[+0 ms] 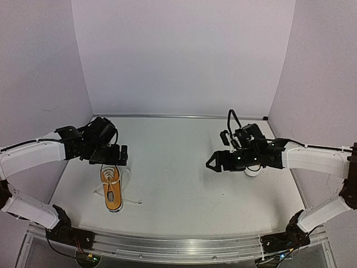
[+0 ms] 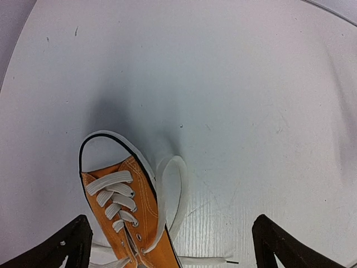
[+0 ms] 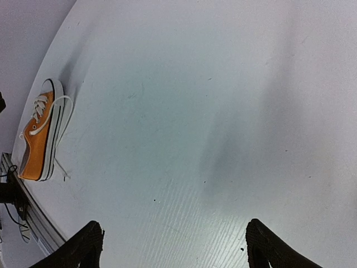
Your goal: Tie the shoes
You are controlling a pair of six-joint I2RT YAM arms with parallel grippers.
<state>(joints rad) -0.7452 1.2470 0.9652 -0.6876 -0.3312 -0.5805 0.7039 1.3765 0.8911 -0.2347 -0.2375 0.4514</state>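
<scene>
On the white counter (image 1: 178,190), the orange shoe (image 1: 111,192) lies at 8 o'clock beneath the left claw (image 1: 118,158), right claw (image 1: 215,162) at 3 o'clock, both spread apart; its laces (image 2: 173,187), likely limp and light, are best pinched near the free ends.

white table (image 1: 189,173), pale lilac walls (image 1: 184,56) on three sides, aluminium rail (image 1: 178,244) along its near edge, soft even light

White table (image 1: 184,167), faint wood-grain texture, metal rail (image 1: 167,245) along near edge. One orange shoe (image 1: 111,192) upright on sole, left-front area, toe toward back wall. Laces (image 2: 163,206) loose, looped on tabletop beside shoe. White item (image 1: 252,172) at right, mostly hidden, unidentifiable.
</scene>
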